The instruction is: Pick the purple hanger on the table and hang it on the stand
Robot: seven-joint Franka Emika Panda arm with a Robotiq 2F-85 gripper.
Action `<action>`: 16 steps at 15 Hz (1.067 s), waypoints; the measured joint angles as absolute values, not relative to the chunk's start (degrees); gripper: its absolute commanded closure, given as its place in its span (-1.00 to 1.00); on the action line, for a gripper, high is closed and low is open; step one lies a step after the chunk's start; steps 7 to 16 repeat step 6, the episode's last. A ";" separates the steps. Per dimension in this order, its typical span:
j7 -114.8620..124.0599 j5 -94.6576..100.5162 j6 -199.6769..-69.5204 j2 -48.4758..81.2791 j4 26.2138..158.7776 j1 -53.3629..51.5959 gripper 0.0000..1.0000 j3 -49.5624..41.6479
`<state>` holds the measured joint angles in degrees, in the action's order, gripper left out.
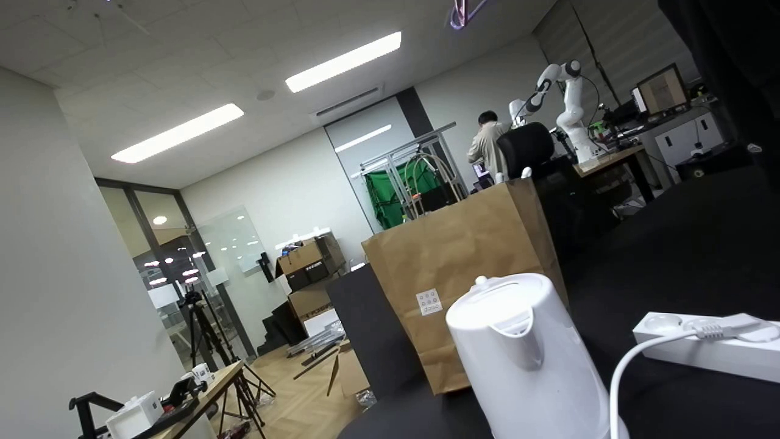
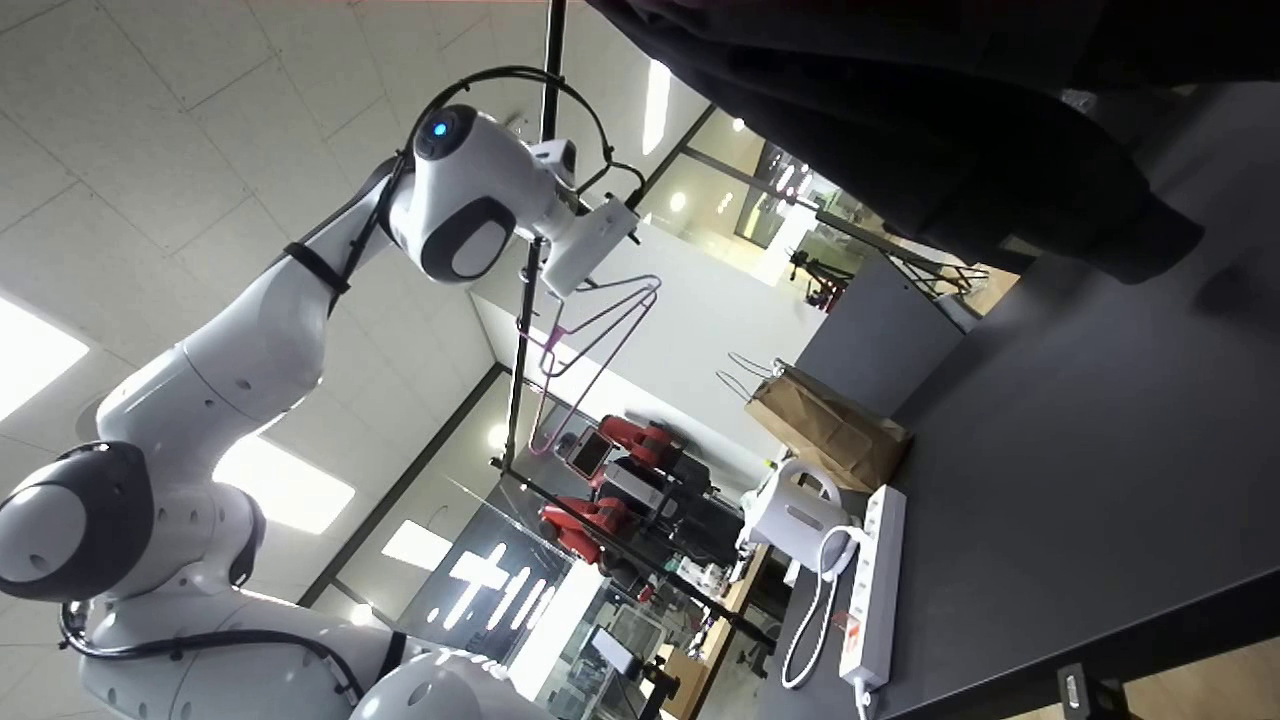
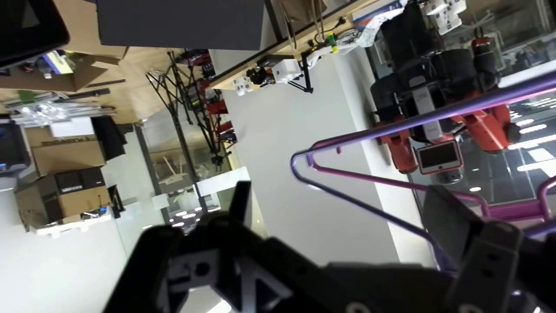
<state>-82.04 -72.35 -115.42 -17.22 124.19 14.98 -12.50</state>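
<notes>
Tool (image 3: 339,189), purple hanger (image 3: 434,116) aslant, corner (image 3: 293,163) leftward.

Purple hanger (image 3: 417,121), wrist view: cut off by right edge. Gripper (image 3: 347,208): lower parts blurred. Kettle (image 1: 527,347), in an exterior view: base cut off. Paper bag (image 1: 454,262): partly hidden by kettle; label (image 1: 429,302) too small for me to read.

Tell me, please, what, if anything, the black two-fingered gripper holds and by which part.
Nothing is held: the gripper stands open, with the thin purple triangular hanger unclamped.
</notes>
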 measured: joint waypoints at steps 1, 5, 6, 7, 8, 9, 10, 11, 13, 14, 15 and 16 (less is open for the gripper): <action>-80.81 -70.84 -117.05 -17.50 124.20 14.98 -1.00 -12.43; -74.91 -64.41 -120.72 -18.09 124.20 14.94 -1.00 -12.10; -73.95 -63.59 -120.73 -18.17 124.20 14.93 -1.00 -12.10; -73.95 -63.59 -120.73 -18.17 124.20 14.93 -1.00 -12.10; -73.95 -63.59 -120.73 -18.17 124.20 14.93 -1.00 -12.10; -73.95 -63.59 -120.73 -18.17 124.20 14.93 -1.00 -12.10; -73.95 -63.59 -120.73 -18.17 124.20 14.93 -1.00 -12.10; -73.95 -63.59 -120.73 -18.17 124.20 14.93 -1.00 -12.10; -73.95 -63.59 -120.73 -18.17 124.20 14.93 -1.00 -12.10; -73.95 -63.59 -120.73 -18.17 124.20 14.93 -1.00 -12.10; -73.95 -63.59 -120.73 -18.17 124.20 14.93 -1.00 -12.10; -73.95 -63.59 -120.73 -18.17 124.20 14.93 -1.00 -12.10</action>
